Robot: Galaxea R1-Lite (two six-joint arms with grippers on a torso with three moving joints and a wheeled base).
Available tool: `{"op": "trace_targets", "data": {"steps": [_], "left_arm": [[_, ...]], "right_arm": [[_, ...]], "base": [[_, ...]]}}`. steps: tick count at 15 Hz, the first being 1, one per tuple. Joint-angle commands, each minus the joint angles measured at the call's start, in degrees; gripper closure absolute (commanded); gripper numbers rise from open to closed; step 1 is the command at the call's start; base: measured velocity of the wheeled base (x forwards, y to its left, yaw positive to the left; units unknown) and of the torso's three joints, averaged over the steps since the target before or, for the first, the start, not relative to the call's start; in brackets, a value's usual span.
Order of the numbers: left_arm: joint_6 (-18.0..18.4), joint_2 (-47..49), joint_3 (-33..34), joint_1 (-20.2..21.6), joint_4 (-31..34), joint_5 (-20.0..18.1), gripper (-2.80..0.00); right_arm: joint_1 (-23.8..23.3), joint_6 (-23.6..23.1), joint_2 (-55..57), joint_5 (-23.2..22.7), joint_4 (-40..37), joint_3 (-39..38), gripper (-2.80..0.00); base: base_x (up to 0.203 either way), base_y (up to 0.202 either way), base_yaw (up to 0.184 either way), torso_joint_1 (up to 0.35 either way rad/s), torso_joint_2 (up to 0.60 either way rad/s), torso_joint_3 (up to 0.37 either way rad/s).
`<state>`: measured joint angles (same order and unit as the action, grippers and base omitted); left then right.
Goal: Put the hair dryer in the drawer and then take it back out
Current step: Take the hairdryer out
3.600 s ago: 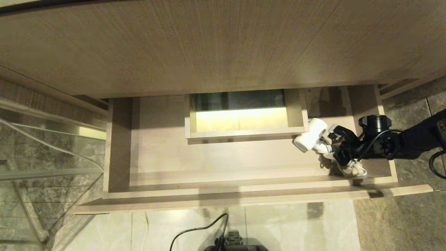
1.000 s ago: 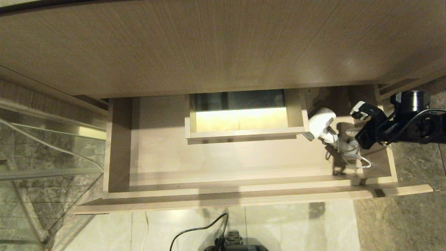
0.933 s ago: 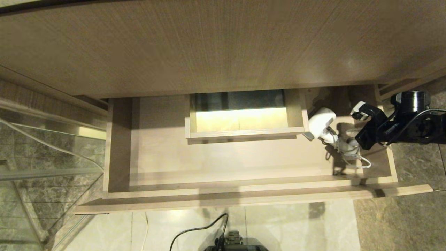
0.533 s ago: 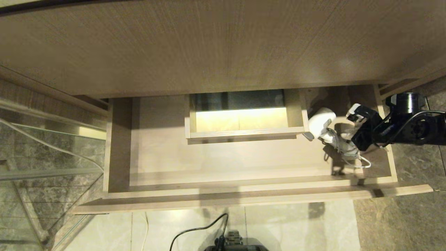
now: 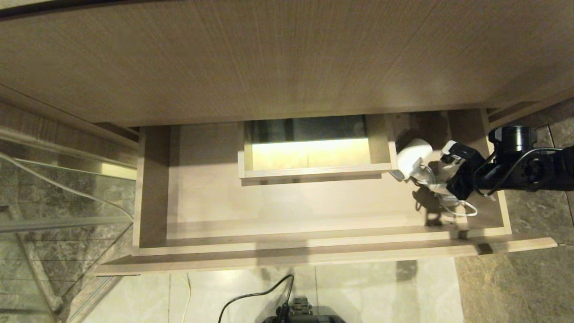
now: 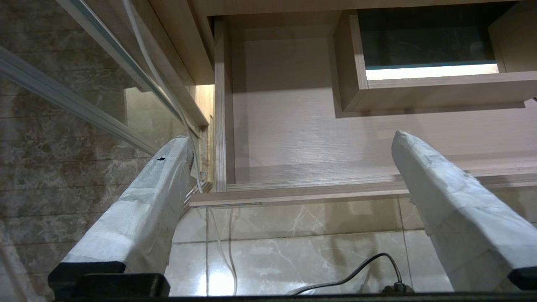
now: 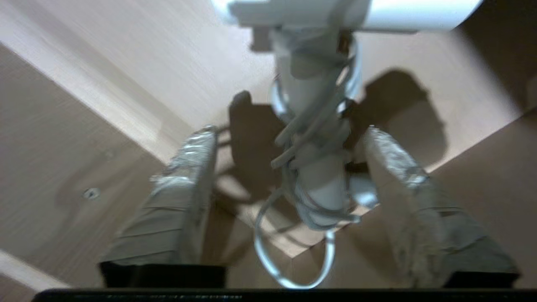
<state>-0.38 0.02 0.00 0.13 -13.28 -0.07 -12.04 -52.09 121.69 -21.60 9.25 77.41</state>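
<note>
A wide, shallow beige drawer [image 5: 210,197] stands pulled open beneath a wood-grain panel [image 5: 269,58]. A boxed cut-out [image 5: 314,170] sits at the middle of the drawer's back. Below the drawer front is pale tiled floor [image 5: 381,291], with a black cable [image 5: 251,298] lying on it.

The white dryer [image 5: 415,163] lies inside the drawer, at its right end just beside the cut-out, with its cord [image 5: 450,204] wound round the handle and looping loose.

The right hand [image 5: 448,172] reaches in over the drawer's right wall, fingers spread to either side of the dryer's handle, not pinching it. The left hand [image 6: 289,138] is parked in front of the drawer's left end, fingers spread wide with nothing between them.
</note>
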Motion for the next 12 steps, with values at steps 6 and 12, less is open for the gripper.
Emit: {"op": "trace_targets", "data": {"steps": [6,12], "left_arm": [[0.0,0.0,2.3,0.0,-0.2,0.0,-2.8],[0.0,0.0,2.3,0.0,-0.1,0.0,-2.8]], "right_arm": [[1.3,0.0,4.4,0.2,0.5,1.8,-2.8],[1.3,0.1,10.6,0.2,0.9,7.8,-2.8]], "base": [[0.0,0.0,0.0,0.0,0.0,0.0],[0.0,0.0,0.0,0.0,0.0,0.0]]}}
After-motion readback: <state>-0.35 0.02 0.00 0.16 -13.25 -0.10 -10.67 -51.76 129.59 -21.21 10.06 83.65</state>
